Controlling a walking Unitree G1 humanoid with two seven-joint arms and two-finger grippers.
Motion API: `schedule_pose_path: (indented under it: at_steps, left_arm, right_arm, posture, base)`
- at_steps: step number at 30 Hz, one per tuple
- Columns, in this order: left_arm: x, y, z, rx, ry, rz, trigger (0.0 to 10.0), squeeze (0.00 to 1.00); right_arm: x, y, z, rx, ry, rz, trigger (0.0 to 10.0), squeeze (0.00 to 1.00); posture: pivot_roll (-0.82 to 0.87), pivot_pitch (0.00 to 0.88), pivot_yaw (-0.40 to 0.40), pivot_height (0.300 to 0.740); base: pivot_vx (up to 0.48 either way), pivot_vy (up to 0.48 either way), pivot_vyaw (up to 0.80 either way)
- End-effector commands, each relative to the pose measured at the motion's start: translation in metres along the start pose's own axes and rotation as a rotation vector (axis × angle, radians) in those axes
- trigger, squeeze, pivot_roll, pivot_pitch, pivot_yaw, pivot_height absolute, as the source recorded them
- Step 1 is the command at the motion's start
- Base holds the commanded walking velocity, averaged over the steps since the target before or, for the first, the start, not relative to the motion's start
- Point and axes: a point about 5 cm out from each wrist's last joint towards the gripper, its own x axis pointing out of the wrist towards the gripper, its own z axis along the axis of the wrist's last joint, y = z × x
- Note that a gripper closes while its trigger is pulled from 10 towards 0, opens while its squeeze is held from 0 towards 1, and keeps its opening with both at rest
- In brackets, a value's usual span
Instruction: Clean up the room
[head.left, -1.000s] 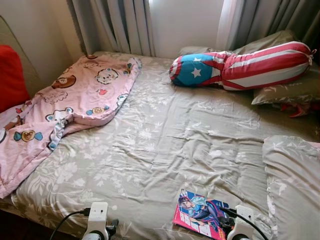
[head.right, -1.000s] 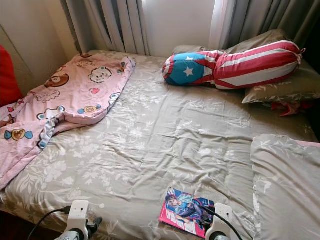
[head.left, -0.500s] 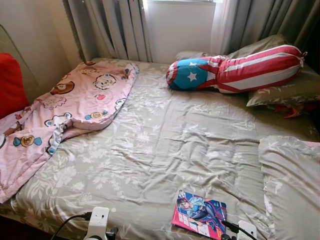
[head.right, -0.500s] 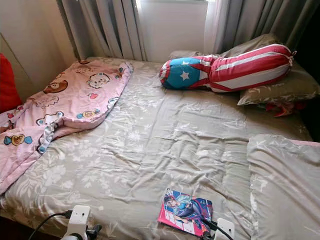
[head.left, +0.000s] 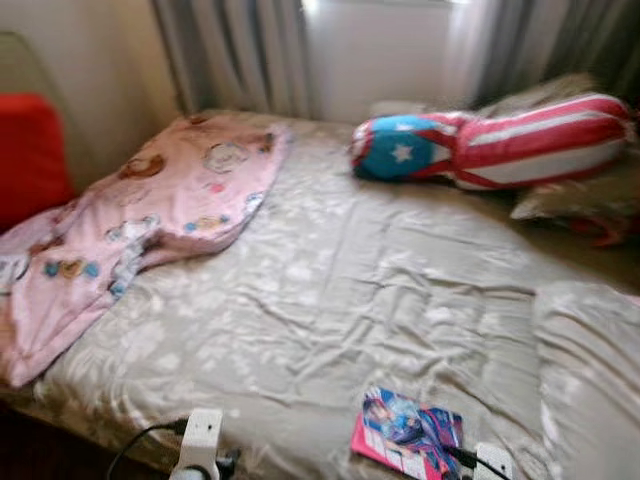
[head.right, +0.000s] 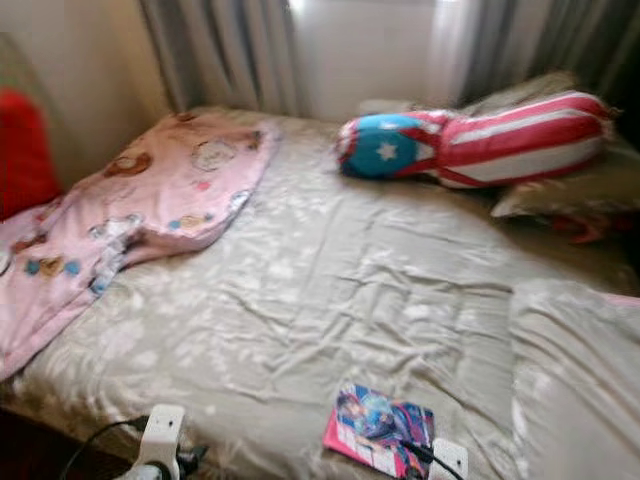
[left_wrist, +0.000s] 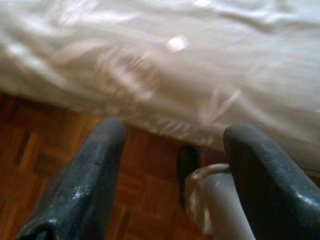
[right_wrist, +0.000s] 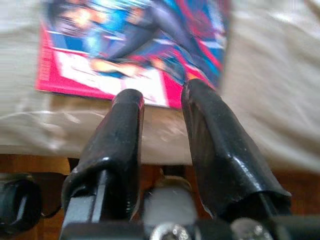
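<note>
A colourful comic book (head.left: 407, 432) lies flat on the grey floral bed sheet (head.left: 330, 270), close to the bed's front edge. My right gripper (right_wrist: 157, 92) hovers just short of that edge, fingers a narrow gap apart and holding nothing, the book (right_wrist: 135, 45) right ahead of them. Left of it, my left gripper (left_wrist: 175, 130) is open wide and empty, low beside the mattress edge over the wooden floor (left_wrist: 40, 150). A crumpled pink cartoon blanket (head.left: 150, 210) covers the bed's left side.
A star-and-stripes bolster (head.left: 490, 140) rests on grey pillows at the head of the bed. Another grey pillow (head.left: 590, 370) lies at the right front. A red cushion (head.left: 30, 155) stands at the far left, with curtains (head.left: 240, 50) behind the bed.
The picture has shifted a little and turned blurry, so the camera is moving. The right wrist has moved a little but sits no lower than a second ago. Nothing on the bed has moved.
</note>
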Motion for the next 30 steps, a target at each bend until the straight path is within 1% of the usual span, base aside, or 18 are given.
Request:
schedule_pose_path:
  at_steps: [1,6,11,18,30]
  left_arm:
    - [-0.002,0.005,-0.008,0.011,0.030,0.013,10.0,0.00]
    - [-0.003,0.007,-0.010,0.012,0.032,0.016,10.0,0.00]
    - [-0.004,0.011,-0.011,0.017,0.035,0.018,10.0,0.00]
    - [-0.004,0.010,-0.011,0.019,0.040,0.016,10.0,0.00]
    - [-0.002,-0.002,-0.009,0.020,0.046,0.005,10.0,0.00]
  right_arm:
    - [-0.001,0.000,-0.004,-0.001,0.007,-0.001,10.0,0.00]
    - [-0.002,-0.002,-0.006,0.003,0.018,-0.001,10.0,0.00]
    - [-0.003,-0.003,-0.009,0.006,0.030,-0.002,10.0,0.00]
    - [-0.002,-0.001,-0.009,0.012,0.030,-0.001,10.0,0.00]
    - [-0.001,0.001,-0.008,0.008,0.032,0.000,10.0,0.00]
  posture:
    - [-0.02,0.000,0.016,0.740]
    - [-0.02,0.000,0.017,0.740]
    - [-0.02,0.000,0.018,0.740]
    - [-0.02,0.000,0.014,0.740]
    - [-0.02,0.000,0.010,0.740]
  base:
    - [0.000,0.000,0.80]
    - [0.000,0.000,0.75]
    - [0.000,0.000,0.00]
    - [0.000,0.000,0.00]
    - [0.000,0.277,0.00]
